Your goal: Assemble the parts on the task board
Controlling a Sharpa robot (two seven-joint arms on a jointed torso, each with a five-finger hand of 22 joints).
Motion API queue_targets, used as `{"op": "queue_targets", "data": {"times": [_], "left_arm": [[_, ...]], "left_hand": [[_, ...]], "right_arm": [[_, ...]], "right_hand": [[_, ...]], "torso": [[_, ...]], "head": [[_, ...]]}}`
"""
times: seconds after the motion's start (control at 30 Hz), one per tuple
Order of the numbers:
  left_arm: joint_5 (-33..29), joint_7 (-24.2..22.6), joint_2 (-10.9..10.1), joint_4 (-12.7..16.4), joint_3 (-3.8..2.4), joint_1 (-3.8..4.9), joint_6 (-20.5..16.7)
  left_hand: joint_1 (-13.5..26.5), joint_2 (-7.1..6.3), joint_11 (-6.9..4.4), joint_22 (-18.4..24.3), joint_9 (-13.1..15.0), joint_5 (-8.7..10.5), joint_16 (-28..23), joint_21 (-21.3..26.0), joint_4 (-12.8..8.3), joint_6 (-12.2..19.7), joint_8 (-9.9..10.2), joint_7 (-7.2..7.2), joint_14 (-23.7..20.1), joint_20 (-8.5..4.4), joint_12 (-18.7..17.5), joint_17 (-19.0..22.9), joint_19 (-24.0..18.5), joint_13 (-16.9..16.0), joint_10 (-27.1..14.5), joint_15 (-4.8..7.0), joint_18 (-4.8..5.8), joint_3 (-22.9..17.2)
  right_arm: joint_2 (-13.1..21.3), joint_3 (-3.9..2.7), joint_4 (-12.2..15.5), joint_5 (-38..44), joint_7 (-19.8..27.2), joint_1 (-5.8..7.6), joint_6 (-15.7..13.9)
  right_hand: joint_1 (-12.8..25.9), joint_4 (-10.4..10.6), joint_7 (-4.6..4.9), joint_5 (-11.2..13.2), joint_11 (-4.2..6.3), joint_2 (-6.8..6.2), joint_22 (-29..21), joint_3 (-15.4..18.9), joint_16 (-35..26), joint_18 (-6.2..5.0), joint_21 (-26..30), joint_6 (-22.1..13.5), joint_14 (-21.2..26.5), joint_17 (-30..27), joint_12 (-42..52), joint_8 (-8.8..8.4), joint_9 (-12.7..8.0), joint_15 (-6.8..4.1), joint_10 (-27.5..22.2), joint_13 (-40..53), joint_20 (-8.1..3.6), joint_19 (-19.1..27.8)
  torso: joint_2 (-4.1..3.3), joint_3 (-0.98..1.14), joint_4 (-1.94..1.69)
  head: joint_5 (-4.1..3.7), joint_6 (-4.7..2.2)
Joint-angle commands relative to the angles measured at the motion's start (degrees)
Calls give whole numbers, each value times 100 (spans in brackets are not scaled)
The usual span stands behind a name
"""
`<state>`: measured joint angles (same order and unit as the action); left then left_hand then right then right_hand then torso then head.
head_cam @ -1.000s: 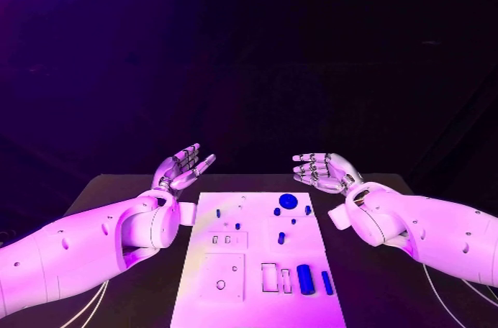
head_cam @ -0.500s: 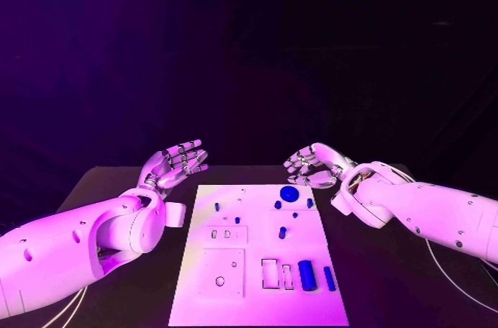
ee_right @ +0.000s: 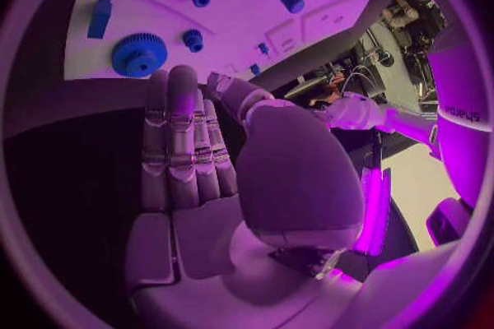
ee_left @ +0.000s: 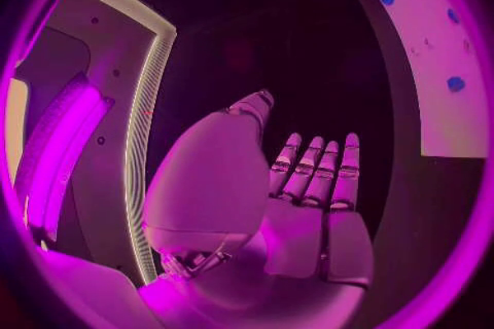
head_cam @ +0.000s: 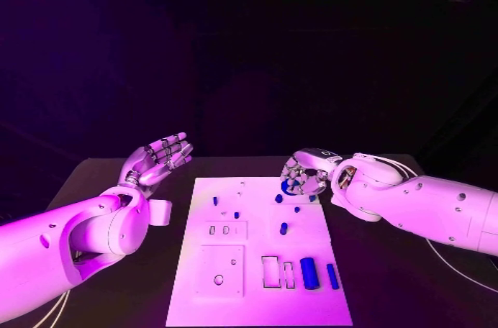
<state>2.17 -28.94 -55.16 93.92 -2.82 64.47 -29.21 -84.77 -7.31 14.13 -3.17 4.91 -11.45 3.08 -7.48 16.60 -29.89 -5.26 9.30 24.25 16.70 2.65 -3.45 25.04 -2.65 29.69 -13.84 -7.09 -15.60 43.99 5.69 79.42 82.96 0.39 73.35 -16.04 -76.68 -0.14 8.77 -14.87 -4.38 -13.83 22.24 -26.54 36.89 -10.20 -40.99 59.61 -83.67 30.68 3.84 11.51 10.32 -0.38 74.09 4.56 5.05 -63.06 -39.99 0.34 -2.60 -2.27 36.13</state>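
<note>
Black matte surface (head_cam: 124, 299), flat white task board (head_cam: 249, 299) centred on it. Small blue parts: toothed round gear (ee_right: 139, 55) at the far end, smooth cylinder (head_cam: 309, 272) near. Right hand (head_cam: 304, 178) hovers over the gear, fingers curling, empty. Left hand (head_cam: 155, 159) raised beside the board, fingers apart, empty.

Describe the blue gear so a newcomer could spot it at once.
Find the white task board mid-table and go to its far end, where the right robot hand hovers. The blue gear lies there: a toothed disc, wider than the small blue pegs beside it.
</note>
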Motion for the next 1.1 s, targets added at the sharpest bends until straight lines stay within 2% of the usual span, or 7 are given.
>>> {"op": "queue_targets", "data": {"times": [0.03, 0.17, 0.3, 0.43, 0.63, 0.8, 1.1], "left_arm": [[1, -13, -71, -56, -20, 72, 208], [51, 55, -186, -113, -29, 120, 345], [64, 78, -254, -126, -32, 142, 452], [70, 88, -301, -96, -33, 157, 562], [52, 110, -338, -7, -34, 164, 628], [40, 100, -353, 42, -34, 166, 636], [13, 62, -390, 134, -35, 175, 599]], "left_hand": [[-3, -50, 7, -2, -1, 7, -20, 1, 5, 8, 16, 602, 3, 4, -8, -1, 37, 0, 5, -3, 108, -26], [32, -39, 44, -8, 8, 19, -14, -20, 7, -42, 3, 613, 47, 3, 12, -6, 87, -11, 93, -8, 97, -12], [38, -17, 58, -24, 20, 21, -6, -66, -3, -108, -15, 632, 131, 2, 27, -16, 211, -22, 226, -10, 86, -16], [31, 4, 69, -37, 30, 23, 13, -108, -11, -166, -29, 648, 238, 1, 35, -31, 320, -28, 333, -4, 71, -33], [27, 12, 75, -39, 33, 24, 14, -117, -13, -183, -34, 656, 251, 1, 39, -32, 340, -31, 370, -4, 68, -41], [27, 12, 75, -38, 33, 24, 13, -115, -13, -180, -34, 657, 245, 1, 40, -31, 333, -31, 374, -4, 68, -41], [21, 13, 89, -40, 33, 24, 11, -124, -17, -180, -35, 687, 253, 1, 41, -31, 356, -32, 402, -8, 66, -49]], "right_arm": [[-17, -3, 51, 621, -374, 10, 273], [-61, -1, 46, 688, -486, 14, 326], [-88, 4, 14, 708, -499, 14, 320], [-110, 8, -11, 712, -502, 10, 301], [-183, 13, -54, 710, -521, 0, 294], [-261, 23, -116, 714, -536, -9, 338], [-365, 41, -199, 710, -519, -42, 409]], "right_hand": [[10, 114, -18, -6, -3, -84, 122, -44, 404, -22, -141, 12, -42, 277, -26, -49, 43, 31, -65, -28, -4, -38], [50, 253, -31, 12, -15, -191, 281, -87, 1484, -18, -313, -7, -112, 1233, -28, -94, 114, 37, -178, -53, 12, -108], [84, 331, -14, 24, -44, -233, 403, -55, 1940, -8, -415, -8, -123, 1645, -35, -103, 155, 60, -337, -63, 28, -143], [69, 357, -3, 24, -63, -249, 533, 2, 2113, 4, -509, 23, -85, 1773, -21, -88, 193, 67, -446, -53, 41, -175], [29, 426, 5, 36, -74, -212, 1097, 121, 2702, 77, -926, -7, -139, 2336, 25, -105, 238, 77, -566, -33, 58, -404], [-23, 476, 5, 18, -74, -192, 1661, 129, 3155, 157, -1349, -20, -209, 2796, 57, -115, 270, 80, -566, -15, 59, -635], [-48, 536, 8, 19, -78, -170, 2040, 122, 3434, 210, -1630, -14, -233, 3061, 72, -113, 302, 88, -578, -7, 65, -763]], "torso": [[-104, 4, -23], [-139, 18, -31], [-167, 16, -38], [-193, 18, -63], [-225, 21, -71], [-236, 21, -89], [-279, 25, -85]], "head": [[-24, -2], [-43, 14], [-56, 20], [-52, 28], [-62, 26], [-75, 66], [-65, 100]]}}
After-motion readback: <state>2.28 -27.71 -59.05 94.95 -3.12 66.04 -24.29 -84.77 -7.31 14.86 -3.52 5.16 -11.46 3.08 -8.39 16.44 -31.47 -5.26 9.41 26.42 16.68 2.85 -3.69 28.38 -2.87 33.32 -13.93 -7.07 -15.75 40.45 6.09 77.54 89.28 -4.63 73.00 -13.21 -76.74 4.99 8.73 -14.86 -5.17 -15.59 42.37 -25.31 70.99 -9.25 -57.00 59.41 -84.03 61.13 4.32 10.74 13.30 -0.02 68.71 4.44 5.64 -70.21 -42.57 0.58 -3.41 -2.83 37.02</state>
